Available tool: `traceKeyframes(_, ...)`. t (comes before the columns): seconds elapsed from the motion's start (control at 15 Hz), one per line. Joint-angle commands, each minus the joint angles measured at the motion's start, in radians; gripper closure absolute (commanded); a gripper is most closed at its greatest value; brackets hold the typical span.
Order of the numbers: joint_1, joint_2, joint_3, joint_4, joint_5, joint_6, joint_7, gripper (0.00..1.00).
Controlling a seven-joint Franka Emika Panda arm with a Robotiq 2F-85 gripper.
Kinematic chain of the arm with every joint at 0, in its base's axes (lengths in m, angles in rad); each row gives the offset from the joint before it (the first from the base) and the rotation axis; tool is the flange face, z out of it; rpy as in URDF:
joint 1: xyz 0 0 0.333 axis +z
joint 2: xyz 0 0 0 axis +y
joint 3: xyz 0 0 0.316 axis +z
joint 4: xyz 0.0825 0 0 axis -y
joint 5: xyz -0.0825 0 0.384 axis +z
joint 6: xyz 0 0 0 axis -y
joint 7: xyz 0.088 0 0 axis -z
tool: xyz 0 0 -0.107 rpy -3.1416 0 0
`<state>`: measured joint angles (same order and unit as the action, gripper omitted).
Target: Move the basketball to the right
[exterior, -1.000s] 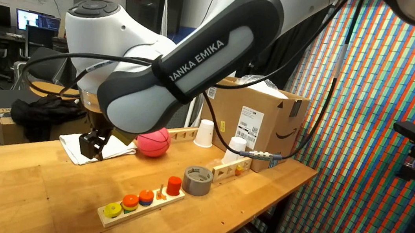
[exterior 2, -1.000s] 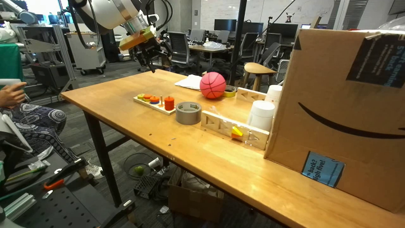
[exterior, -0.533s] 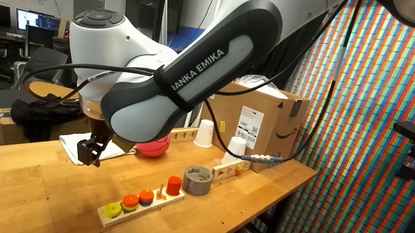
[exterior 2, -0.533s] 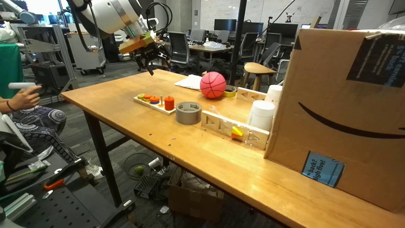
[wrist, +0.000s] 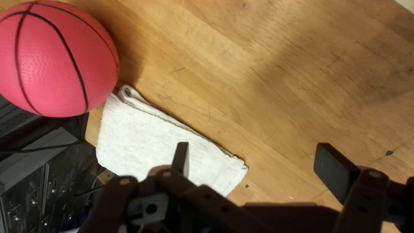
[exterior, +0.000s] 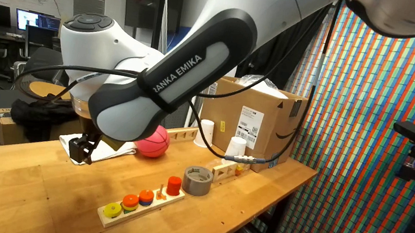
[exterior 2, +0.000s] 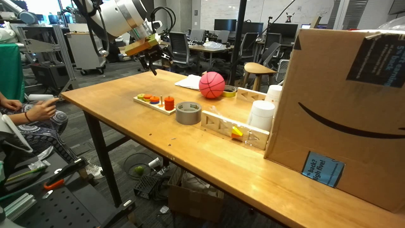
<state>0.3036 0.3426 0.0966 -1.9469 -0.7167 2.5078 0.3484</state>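
Wooden table (exterior 2: pixel 110 98) | pink basketball (exterior 2: pixel 212 85) on it | arm (exterior: pixel 188 64): "RANKA EMIKA" | fingers (wrist: pixel 334 171) spread wide, empty

Two slanting views, a steep close-up
In an exterior view, the camera looks down past the arm (exterior: pixel 197 68), near at twelve o'clock; in an exterior view, across the table (exterior 2: pixel 190 142) past a box (exterior 2: pixel 335 101), near at three o'clock. The ball (exterior 2: pixel 212 85) shows in both exterior views; the downward wrist view has it close at ten o'clock.
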Motion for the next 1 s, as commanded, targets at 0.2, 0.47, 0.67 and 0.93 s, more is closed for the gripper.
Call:
traceKeyframes(0.2, 0.005, 0.164, -0.024, 0.228, 0.042, -0.051, -0.085, 0.0)
traceKeyframes(0.47, 0.005, 0.226, -0.049, 0.314, 0.052, -0.079, -0.104, 0.0)
traceKeyframes(0.67, 0.002, 0.263, -0.065, 0.357, 0.074, -0.106, -0.117, 0.0)
traceKeyframes(0.93, -0.008, 0.289, -0.091, 0.377, 0.102, -0.137, -0.12, 0.0)
